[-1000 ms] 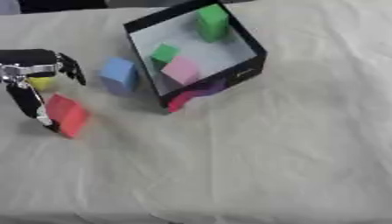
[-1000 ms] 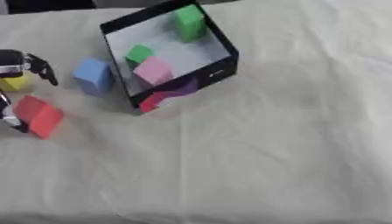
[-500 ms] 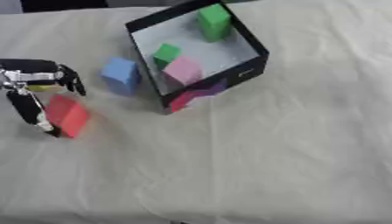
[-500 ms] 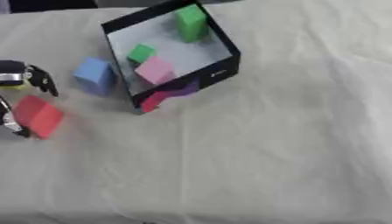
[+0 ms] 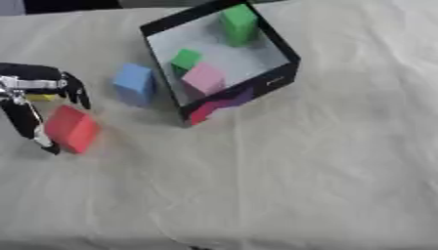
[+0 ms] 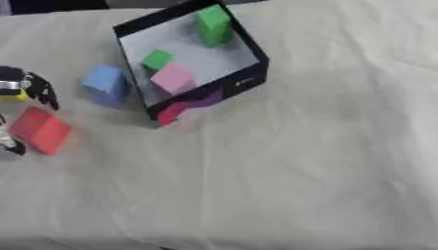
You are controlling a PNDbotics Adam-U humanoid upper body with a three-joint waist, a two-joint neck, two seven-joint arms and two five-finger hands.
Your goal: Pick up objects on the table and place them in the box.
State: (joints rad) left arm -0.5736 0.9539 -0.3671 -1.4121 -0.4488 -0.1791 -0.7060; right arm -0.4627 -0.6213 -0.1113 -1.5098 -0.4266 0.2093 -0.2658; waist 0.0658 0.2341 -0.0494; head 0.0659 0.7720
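Meanwhile, at left edge, the left robot hand [image 5: 34, 105] spreads open fingers around a red block [image 5: 71, 129] on the bench [image 5: 325, 171].

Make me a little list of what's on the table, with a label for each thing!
box: black walls, pale floor, open top
inside the box: two green blocks and a pink block
blue block: on the cloth just left of the box
red block: on the cloth at the left, beside the left hand
yellow thing: small, partly hidden under the left hand
left hand: at the left edge, fingers spread around the red block
right hand: not in view
table: covered with a pale cloth
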